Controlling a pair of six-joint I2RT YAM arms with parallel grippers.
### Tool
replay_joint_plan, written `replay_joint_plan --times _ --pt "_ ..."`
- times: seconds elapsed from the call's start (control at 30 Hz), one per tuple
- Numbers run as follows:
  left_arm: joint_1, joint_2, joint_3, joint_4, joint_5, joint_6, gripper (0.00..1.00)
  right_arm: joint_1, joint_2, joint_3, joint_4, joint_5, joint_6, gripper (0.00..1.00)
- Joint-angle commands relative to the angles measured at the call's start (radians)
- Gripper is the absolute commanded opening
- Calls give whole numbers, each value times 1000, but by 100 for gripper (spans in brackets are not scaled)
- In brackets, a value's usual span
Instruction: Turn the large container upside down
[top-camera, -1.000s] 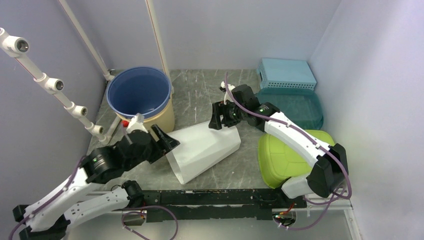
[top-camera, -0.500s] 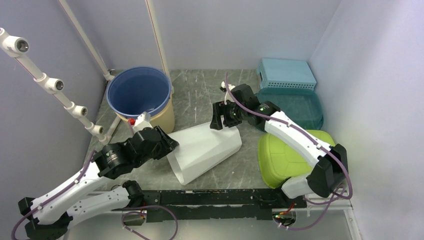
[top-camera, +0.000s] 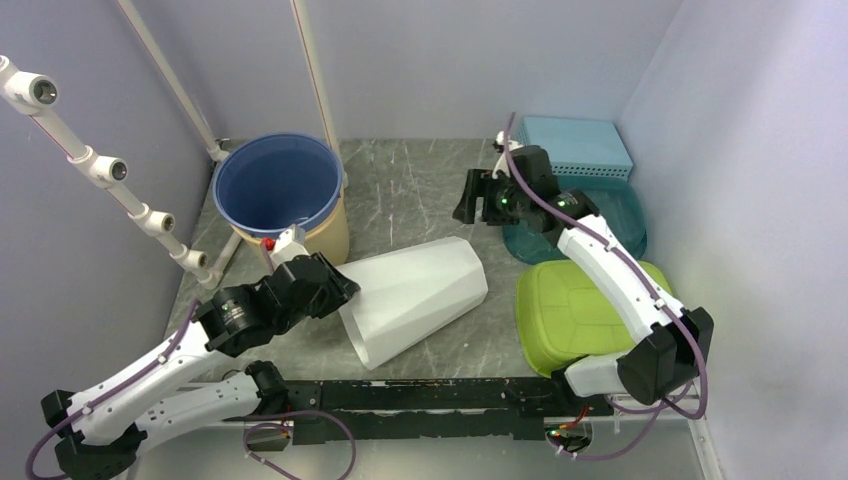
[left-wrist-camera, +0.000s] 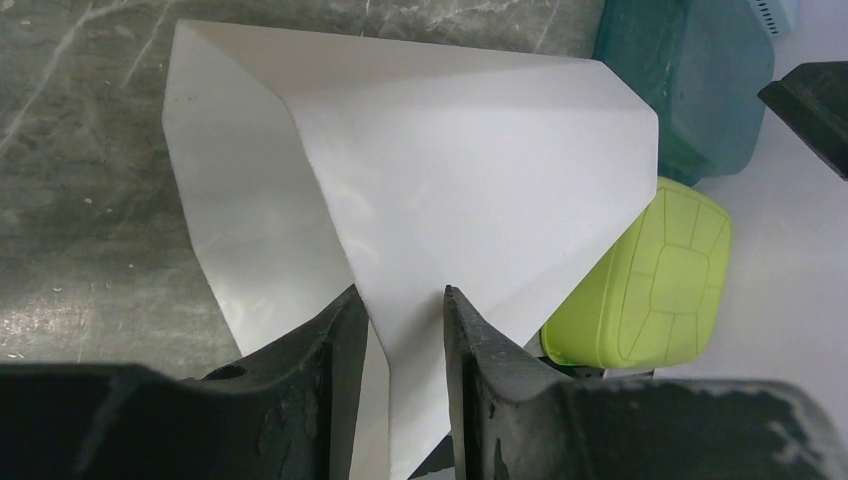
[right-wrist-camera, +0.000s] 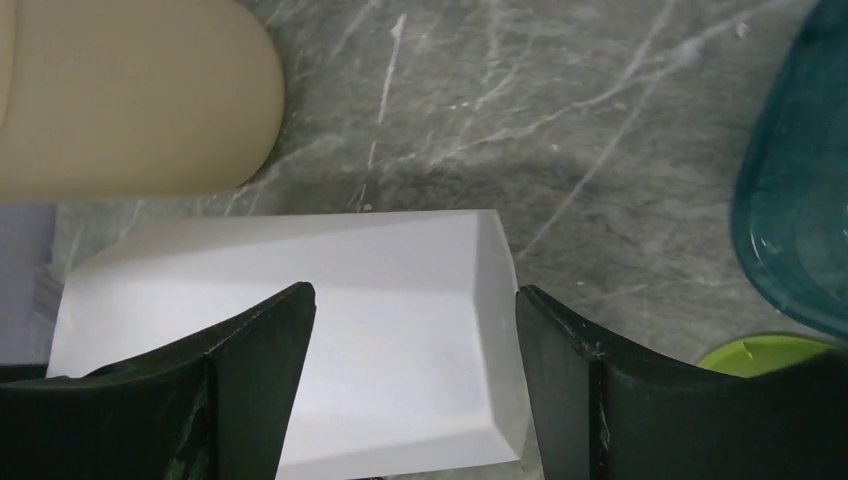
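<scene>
The large white container (top-camera: 415, 295) lies on its side on the grey tabletop (top-camera: 400, 190), its wider end toward the left arm. The left tool (left-wrist-camera: 400, 305) pinches its wall between 2 fingers. The right tool (top-camera: 472, 197) hangs apart from it, spread wide and holding nothing.

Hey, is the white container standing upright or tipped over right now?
Tipped over. The white container lies on its side on the table, wide end toward the left pincer, which pinches its edge.
</scene>
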Motion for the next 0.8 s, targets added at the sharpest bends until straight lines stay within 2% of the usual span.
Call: replay_joint_plan --times 0.0,0.1,0.37,0.57,0.77 --pt "-1 5 -36 -10 6 -1 37 -89 10 -57 21 -166 67 78" --pt "0 -4 -42 -15 5 -5 36 -106 17 -121 72 -267 91 80" --pt "0 -28 -84 -1 22 -23 34 -123 5 -256 228 -399 213 85" --pt "-1 -35 -104 7 42 -20 32 -124 -29 -291 354 -502 283 85" --pt "0 -28 -136 97 96 15 31 -124 -65 -264 378 -552 289 82"
